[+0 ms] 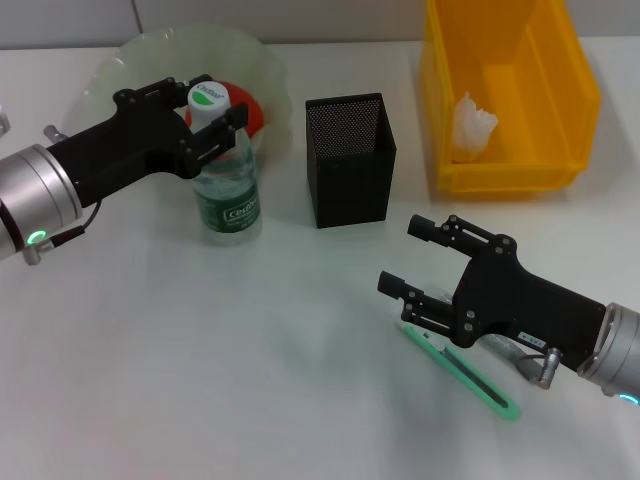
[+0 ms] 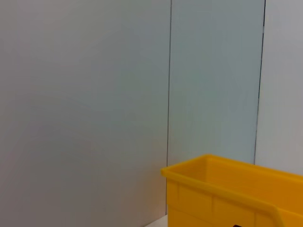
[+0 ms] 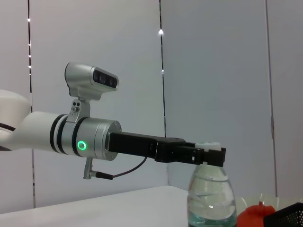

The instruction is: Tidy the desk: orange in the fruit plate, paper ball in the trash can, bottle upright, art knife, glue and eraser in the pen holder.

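Note:
The bottle stands upright on the desk, in front of the fruit plate. My left gripper is shut on the bottle at its neck, just under the white cap. The orange lies in the plate behind the bottle. In the trash can sits the paper ball. My right gripper hangs open, right of the pen holder and just above the far end of the art knife. A grey stick, probably the glue, peeks out from under the right arm. The eraser is out of view.
The right wrist view shows the left gripper on the bottle, with the orange and a corner of the pen holder beside it. The left wrist view shows only the trash can and a wall.

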Motion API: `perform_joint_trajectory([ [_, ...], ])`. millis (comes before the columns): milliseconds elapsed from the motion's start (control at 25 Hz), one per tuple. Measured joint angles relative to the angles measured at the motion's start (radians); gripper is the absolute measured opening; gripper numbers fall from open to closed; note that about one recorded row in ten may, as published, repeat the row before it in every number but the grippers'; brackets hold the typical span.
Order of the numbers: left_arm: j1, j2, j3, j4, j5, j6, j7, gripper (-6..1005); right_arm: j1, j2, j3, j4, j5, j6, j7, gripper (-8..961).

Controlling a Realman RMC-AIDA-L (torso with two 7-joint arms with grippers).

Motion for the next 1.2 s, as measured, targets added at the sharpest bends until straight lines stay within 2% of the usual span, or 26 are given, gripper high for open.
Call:
perform_joint_trajectory([
  [120,0.0,0.001,0.0,0.0,0.0,0.002,0.0,527,0.0,0.0,0.0,0.0,0.001,0.0,0.0,708],
  [360,0.001,0.0,-0.015,0.009,-0.023,0.026,-0.001,599,0.001,0.0,0.0,0.0,0.002,0.0,0.001,709],
  [720,-0.009,0.001,-0.089,0.013,-0.069,0.117,0.0,702,0.002,0.0,0.0,0.0,0.003,0.0,0.001,709],
  [840,-0.014,0.0,-0.132,0.011,-0.084,0.211,0.0,724,0.002,0.0,0.0,0.0,0.003,0.0,0.001,709],
  [1080,-0.011,0.0,-0.137,-0.001,-0.12,0.321,0.022,767,-0.001,-0.001,0.002,0.0,0.003,-0.02,0.024,709],
  [1120,-0.009,0.0,-0.135,-0.003,-0.119,0.368,0.031,774,-0.001,-0.001,0.002,0.0,0.003,-0.02,0.024,709],
  [1160,-0.006,0.003,-0.133,-0.015,-0.097,0.492,0.054,772,-0.003,-0.003,0.001,-0.001,0.003,-0.023,0.031,709],
  [1200,-0.006,0.003,-0.133,-0.019,-0.089,0.519,0.057,771,-0.005,-0.004,0.001,-0.003,0.003,-0.025,0.037,709],
])
